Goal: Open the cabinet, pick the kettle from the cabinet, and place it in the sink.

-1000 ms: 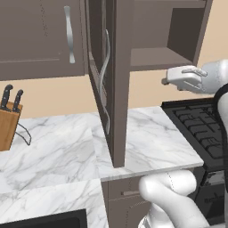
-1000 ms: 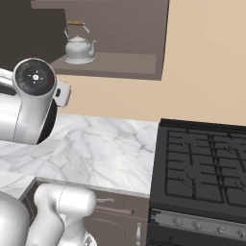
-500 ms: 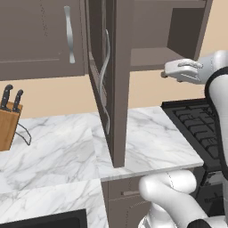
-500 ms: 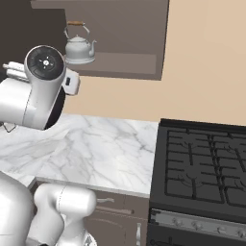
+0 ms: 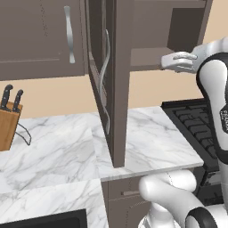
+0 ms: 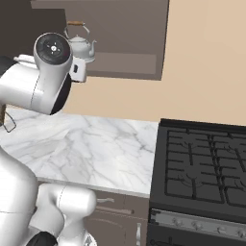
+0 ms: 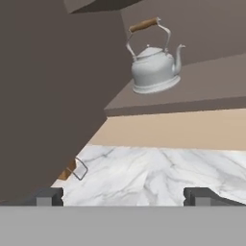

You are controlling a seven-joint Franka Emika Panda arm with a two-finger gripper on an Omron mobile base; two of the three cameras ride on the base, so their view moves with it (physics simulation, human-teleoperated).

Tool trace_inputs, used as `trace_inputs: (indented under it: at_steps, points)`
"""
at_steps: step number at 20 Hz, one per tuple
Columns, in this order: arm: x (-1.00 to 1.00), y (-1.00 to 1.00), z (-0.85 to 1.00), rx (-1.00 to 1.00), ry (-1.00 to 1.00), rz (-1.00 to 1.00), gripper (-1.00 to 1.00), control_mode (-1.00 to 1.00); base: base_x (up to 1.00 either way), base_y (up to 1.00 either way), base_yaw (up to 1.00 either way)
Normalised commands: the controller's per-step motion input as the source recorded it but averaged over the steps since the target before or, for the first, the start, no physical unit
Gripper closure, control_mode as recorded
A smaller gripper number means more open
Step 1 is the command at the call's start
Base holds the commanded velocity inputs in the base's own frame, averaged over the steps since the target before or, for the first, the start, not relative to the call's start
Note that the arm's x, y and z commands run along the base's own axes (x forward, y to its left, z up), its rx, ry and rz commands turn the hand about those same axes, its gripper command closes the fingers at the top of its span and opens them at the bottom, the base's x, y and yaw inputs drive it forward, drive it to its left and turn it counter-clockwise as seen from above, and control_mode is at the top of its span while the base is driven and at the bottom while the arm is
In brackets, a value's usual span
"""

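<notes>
The cabinet (image 5: 147, 26) stands open, its door (image 5: 116, 89) swung out edge-on with a long curved silver handle (image 5: 104, 80). On its shelf sits the kettle (image 7: 153, 67), silvery with a brown arched handle; in the right base view the kettle (image 6: 82, 44) is partly behind my wrist. My gripper (image 5: 165, 61) hovers at shelf height in front of the opening, pointing in, short of the kettle. In the hand view the gripper (image 7: 125, 197) is open and holds nothing, with the kettle ahead and higher. A black corner of the sink (image 5: 44, 220) shows at the bottom left.
A wooden knife block (image 5: 9, 118) stands at the left on the white marble counter (image 5: 151, 138). A black stove (image 6: 202, 163) lies to the right. The neighbouring cabinet door (image 5: 40, 40) is shut. Drawers (image 6: 110, 211) sit under the counter.
My hand has risen from below the shelf to shelf level and edged slightly toward the cabinet opening. Jaws stay open. The kettle and door have not moved.
</notes>
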Motion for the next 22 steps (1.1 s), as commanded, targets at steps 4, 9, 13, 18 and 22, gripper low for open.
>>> trace_inputs:
  at_steps: [4,9,13,18,22]
  points:
    - [0.33,-0.08,0.09,-0.04,-0.06,0.0,-1.0,-1.0,0.0,0.0,0.0]
    - [0.34,-0.05,0.07,-0.04,-0.07,0.0,-1.0,-1.0,0.0,0.0,0.0]
    - [0.36,-0.01,0.07,-0.05,-0.05,0.0,-1.0,-1.0,0.0,0.0,0.0]
    - [0.37,0.0,0.07,-0.05,-0.07,0.0,-1.0,-1.0,0.0,0.0,0.0]
    - [0.35,0.0,0.08,-0.01,-0.09,0.0,-1.0,-1.0,0.0,0.0,0.0]
